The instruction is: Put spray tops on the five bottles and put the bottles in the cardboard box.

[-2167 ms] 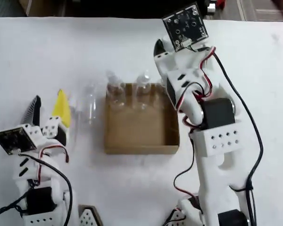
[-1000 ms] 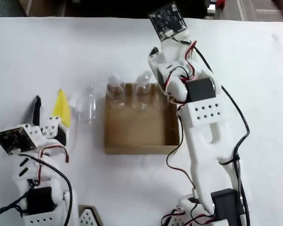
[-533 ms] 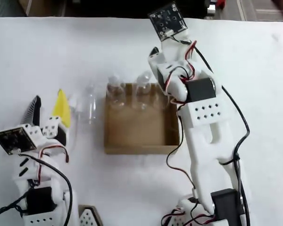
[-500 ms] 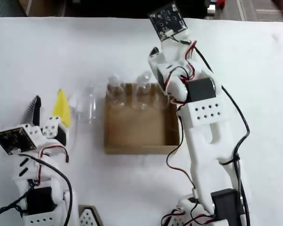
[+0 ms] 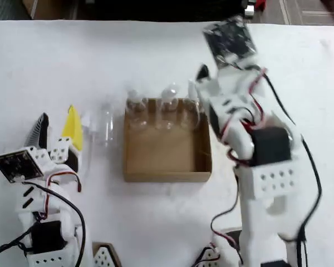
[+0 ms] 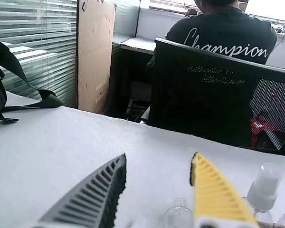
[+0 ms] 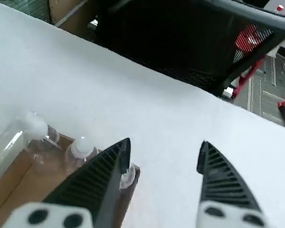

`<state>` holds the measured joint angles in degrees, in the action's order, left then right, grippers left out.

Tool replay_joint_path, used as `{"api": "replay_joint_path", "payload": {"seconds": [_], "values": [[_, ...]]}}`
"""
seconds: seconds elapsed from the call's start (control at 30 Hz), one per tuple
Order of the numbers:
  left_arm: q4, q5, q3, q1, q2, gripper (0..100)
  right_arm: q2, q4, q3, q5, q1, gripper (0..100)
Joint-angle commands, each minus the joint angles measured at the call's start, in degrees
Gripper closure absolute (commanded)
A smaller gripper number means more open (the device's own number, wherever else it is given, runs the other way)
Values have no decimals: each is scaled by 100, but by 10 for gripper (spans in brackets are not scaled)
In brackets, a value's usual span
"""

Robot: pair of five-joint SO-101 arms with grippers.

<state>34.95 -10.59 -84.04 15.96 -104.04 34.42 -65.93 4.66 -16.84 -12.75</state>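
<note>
The left gripper [image 6: 159, 157] hung over the white table [image 6: 47, 137], jaws spread. Beyond it were 3 spray-topped bottles [image 6: 265, 184] and 1 open-necked bottle [image 6: 178, 211].

Brown cardboard box [image 5: 167, 158], clear bottles [image 5: 137, 112], white table [image 5: 55, 61]

White table [image 5: 156, 55] before me, black bag [image 6: 0, 80] with its strap lying on the tabletop, black mesh chair [image 6: 213, 104] just beyond the far edge, brown board [image 6: 96, 52] upright beside window blinds [image 6: 33, 42], red frame [image 7: 255, 39] on the floor behind.
</note>
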Motion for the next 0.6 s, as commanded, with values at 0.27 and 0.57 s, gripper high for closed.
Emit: {"api": "replay_joint_path", "payload": {"seconds": [0.27,0.57], "values": [[26,-26,18,66,-57,904,2703,382,3156,888,1543,989],[35,-26,18,418,-57,970,4532,2000,6549,923,1525,982]]}}
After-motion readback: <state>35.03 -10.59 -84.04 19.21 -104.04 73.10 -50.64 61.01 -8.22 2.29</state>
